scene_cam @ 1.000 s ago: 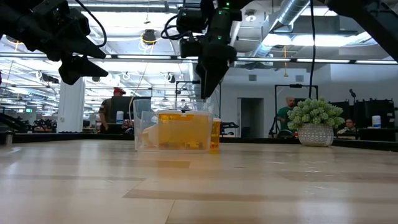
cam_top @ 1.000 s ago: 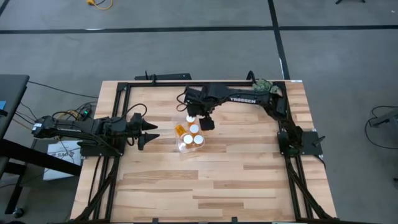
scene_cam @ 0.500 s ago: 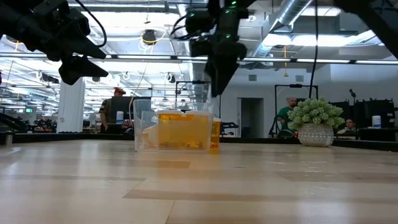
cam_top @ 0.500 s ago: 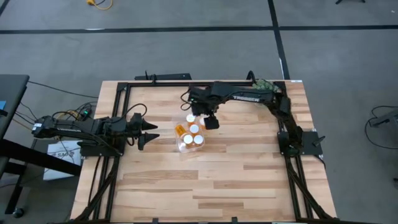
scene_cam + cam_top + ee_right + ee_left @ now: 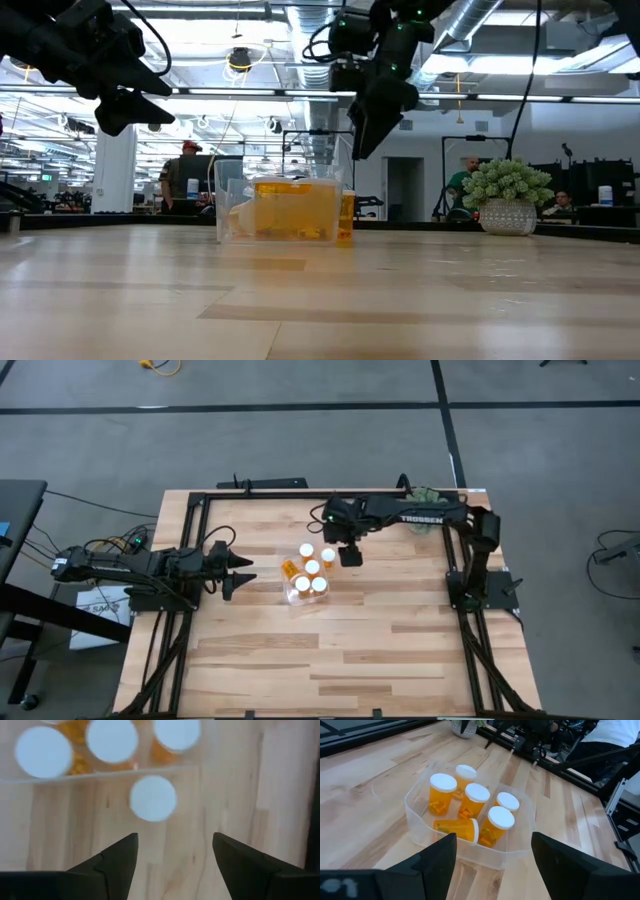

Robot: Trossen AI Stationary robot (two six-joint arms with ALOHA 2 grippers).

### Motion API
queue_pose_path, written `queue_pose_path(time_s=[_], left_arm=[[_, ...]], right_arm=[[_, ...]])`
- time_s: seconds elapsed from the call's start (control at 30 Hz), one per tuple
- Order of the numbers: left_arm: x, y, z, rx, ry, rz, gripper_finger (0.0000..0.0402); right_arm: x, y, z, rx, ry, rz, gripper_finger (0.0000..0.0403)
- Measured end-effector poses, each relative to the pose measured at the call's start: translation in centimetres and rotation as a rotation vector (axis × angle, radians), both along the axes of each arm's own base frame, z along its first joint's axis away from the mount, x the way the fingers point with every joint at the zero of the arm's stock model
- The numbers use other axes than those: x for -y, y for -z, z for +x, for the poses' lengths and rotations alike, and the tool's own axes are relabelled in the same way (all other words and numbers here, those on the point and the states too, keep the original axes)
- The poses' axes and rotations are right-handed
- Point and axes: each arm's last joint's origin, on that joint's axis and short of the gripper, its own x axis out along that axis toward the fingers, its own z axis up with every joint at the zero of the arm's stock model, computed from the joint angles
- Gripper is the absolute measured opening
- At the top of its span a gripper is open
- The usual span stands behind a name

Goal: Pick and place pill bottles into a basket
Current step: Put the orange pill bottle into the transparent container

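As the right tool (image 5: 349, 556) pulls away released, one bottle (image 5: 153, 798) stands outside the basket (image 5: 520, 852) at its 1 o'clock

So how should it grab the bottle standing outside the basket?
Probably from straight above, by the white cap: the bottle stands upright right beside the basket wall, so a sideways reach is cramped. The open right gripper hangs above it; the left gripper waits aside.
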Motion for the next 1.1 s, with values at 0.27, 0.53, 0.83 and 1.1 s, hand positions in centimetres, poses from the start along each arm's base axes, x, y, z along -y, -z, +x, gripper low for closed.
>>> queue_pose_path(time_s=[0.27, 0.53, 0.83, 1.1], left_arm=[[0.0, 0.0, 0.0, 0.0, -0.006, 0.002, 0.0247], [0.0, 0.0, 0.0, 0.0, -0.013, 0.005, 0.0247], [0.0, 0.0, 0.0, -0.001, -0.011, 0.004, 0.0247], [0.0, 0.0, 0.0, -0.001, -0.011, 0.004, 0.0247]], right_arm=[[-1.4, -0.1, 0.9, 0.05, -0.053, -0.015, 0.0257], [-1.5, 1.6, 1.3, 0.001, -0.025, 0.032, 0.0294], [-1.3, 3.7, 2.2, -0.039, -0.029, 0.021, 0.0332], [-1.4, 4.7, 3.0, -0.028, -0.059, 0.009, 0.0341]])
